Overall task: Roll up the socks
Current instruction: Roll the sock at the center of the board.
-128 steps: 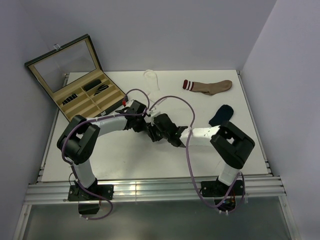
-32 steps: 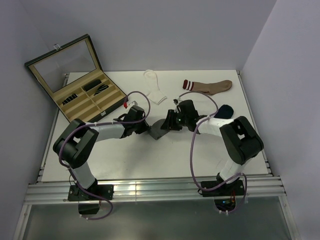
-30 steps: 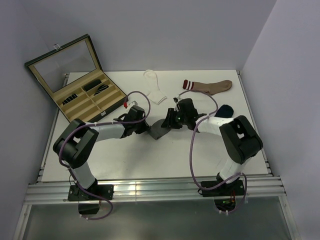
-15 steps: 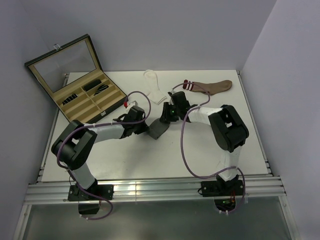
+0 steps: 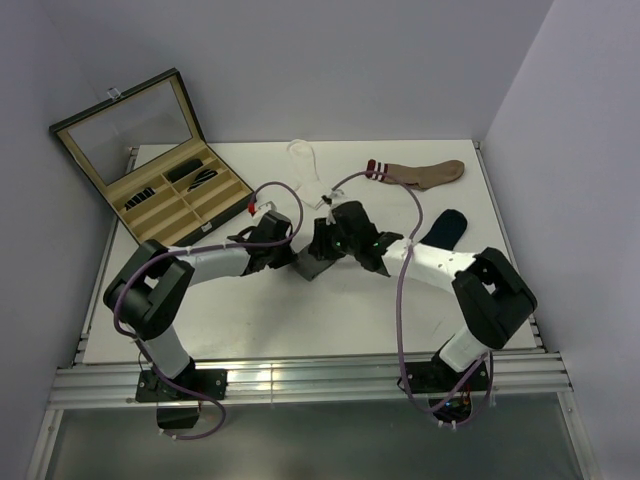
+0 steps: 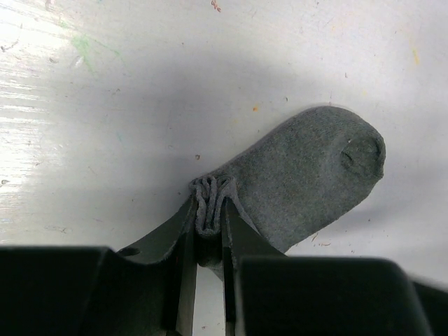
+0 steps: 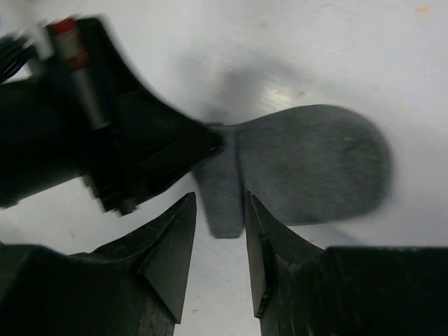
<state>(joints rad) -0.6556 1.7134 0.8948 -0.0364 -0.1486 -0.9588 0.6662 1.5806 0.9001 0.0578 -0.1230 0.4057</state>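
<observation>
A dark grey sock [image 6: 301,175] lies flat on the white table [image 5: 250,310] between my two arms. My left gripper [image 6: 208,213] is shut on its bunched cuff end, which is pleated between the fingers. In the top view this gripper [image 5: 297,258] sits at the left edge of the grey sock [image 5: 313,268]. My right gripper [image 7: 219,210] hovers open over the same end, its fingertips either side of a folded flap of the grey sock [image 7: 308,168] without pinching it. A navy sock [image 5: 443,228] lies to the right. A white sock [image 5: 302,155] lies at the back.
A brown sock with red-striped cuff [image 5: 420,172] lies at the back right. An open dark case with a glass lid and tan compartments [image 5: 180,190] stands at the back left corner. Grey walls close in the table on three sides.
My right arm has moved up a little and now slants over the cuff end. The navy sock shows again. The left gripper has kept its hold.
</observation>
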